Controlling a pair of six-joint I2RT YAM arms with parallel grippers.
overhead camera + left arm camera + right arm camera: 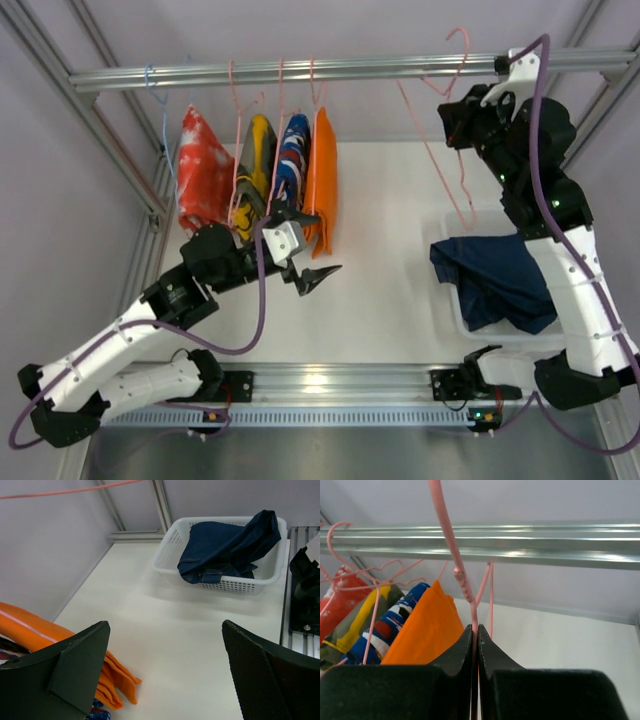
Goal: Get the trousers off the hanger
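Two grippers, two states. Right gripper [475, 630]: fingers pressed together on the thin pink wire of the hanger [451, 540], clamped just below the twisted neck. It holds the hanger up close to the metal rail [545, 540] at the right end. I can't tell whether the hook sits on the rail.

Left gripper [162, 627]: jaws spread wide, nothing between them. It hangs well above the white table [165, 650], just beside the lower edge of the orange garment [112, 680].

Trousers [220, 545]: off the hanger and crumpled in the white basket [167, 545] at the right side of the table. One fold drapes over the basket's rim. They lie below the right arm and well apart from the left gripper.

The orange garment hangs from the rail's left half, next to a blue, red and white patterned garment [395, 617].
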